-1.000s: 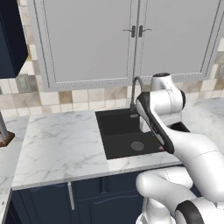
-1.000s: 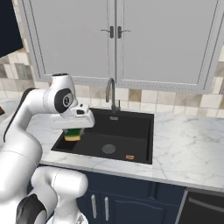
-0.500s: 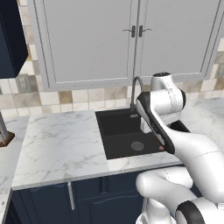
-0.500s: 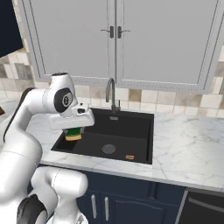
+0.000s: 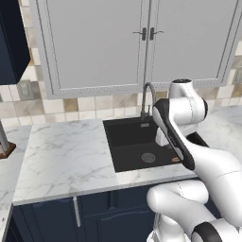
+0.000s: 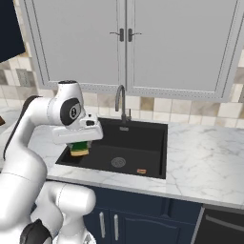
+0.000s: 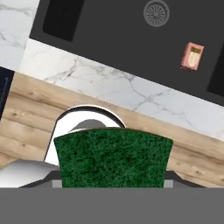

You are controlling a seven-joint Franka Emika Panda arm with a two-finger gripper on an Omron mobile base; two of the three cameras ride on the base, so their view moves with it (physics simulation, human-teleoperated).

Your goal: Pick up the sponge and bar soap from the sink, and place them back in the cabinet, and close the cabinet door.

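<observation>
tool (image 6: pixel 80 147): clamped on the sponge (image 6: pixel 80 148), green face to the hand camera.
sponge: lifted out, hanging just under the tool in front of the worktop, short of the sink (image 6: pixel 157 127).
bar soap (image 7: pixel 192 56): down on the basin floor, well apart from the tool.
advice: keep the clamp firm, rise clear of the worktop (image 6: pixel 205 157) before swinging towards the cabinet (image 5: pixel 10 40), up and far off.

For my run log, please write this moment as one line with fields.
gripper: shut on sponge | position: in front of worktop, short of sink | bar soap: on sink floor | light grey cabinet doors: shut
</observation>
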